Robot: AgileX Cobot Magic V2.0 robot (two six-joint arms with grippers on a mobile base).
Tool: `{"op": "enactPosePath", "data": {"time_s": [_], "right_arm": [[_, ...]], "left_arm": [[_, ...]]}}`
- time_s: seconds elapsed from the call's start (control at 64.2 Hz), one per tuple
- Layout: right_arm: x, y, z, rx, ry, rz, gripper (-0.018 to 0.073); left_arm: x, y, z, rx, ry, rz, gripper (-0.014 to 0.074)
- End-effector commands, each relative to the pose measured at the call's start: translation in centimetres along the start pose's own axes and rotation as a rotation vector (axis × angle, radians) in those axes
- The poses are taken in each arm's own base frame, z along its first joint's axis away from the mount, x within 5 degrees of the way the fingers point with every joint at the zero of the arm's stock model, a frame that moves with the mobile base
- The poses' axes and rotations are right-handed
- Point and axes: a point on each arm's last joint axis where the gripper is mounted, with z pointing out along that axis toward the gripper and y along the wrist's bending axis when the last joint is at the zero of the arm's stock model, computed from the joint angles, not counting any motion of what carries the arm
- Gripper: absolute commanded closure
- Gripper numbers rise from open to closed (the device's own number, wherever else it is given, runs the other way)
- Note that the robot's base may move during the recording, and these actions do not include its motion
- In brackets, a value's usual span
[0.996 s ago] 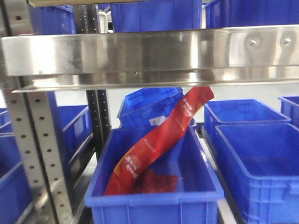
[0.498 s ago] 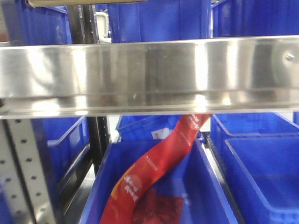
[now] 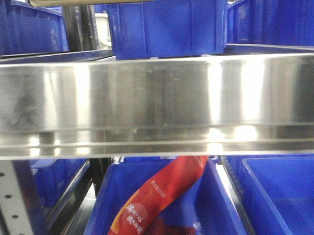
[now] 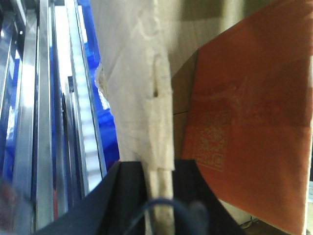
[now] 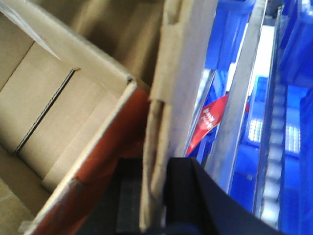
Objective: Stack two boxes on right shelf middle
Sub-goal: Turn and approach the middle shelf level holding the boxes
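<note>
shelf: steel shelf. Its mirror-like front lip fills the middle band of the front view from 9 to 3 o'clock, seen very close.
carton: tan corrugated carton, carried off the shelf between both arms. In the front view only its underside shows, a strip along the 12 o'clock edge above the lip.
second box: cannot tell. An orange panel with a square code print lies against the carton's inside at 3 o'clock in the left wrist view and may be part of it.
upper bin: blue bin stands on the shelf level behind the lip at 12 o'clock, with more blue bins at 10 and 2.
lower bin: blue tub under the shelf at 6 o'clock, holding a red packet.
rollers: white roller track runs along the carton at 9 o'clock in the left wrist view.
left pincer: left pincer, nearly closed, jaws clamped on the carton's wall edge.
right pincer: right pincer, clamped the same way on the opposite wall, open flaps at 10 o'clock.
key relation: the carton's long axis runs 9 to 3, parallel to the lip, with one arm per end, so neither is nearer. The shelf lies ahead at 12, its lip just under the carton's base.
judgement: carry-in step, not yet placed. The base needs to pass over the lip level — the bins behind look like the tight spot.
</note>
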Motion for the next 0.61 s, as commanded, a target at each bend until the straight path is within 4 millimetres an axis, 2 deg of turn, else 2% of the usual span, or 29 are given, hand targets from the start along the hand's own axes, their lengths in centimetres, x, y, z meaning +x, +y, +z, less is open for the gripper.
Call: {"op": "enactPosePath", "data": {"time_s": [0.0,0.592], "right_arm": [[-0.58,0.01,-0.75,0.010,-0.061,-0.019,0.0713],[-0.58,0.01,-0.75,0.010,-0.061,-0.019,0.0713]], "left_arm": [[-0.63,0.17,-0.68,-0.005,-0.073,0.007,0.0708],[-0.63,0.18,-0.68,-0.005,-0.073,0.008,0.0708]]}}
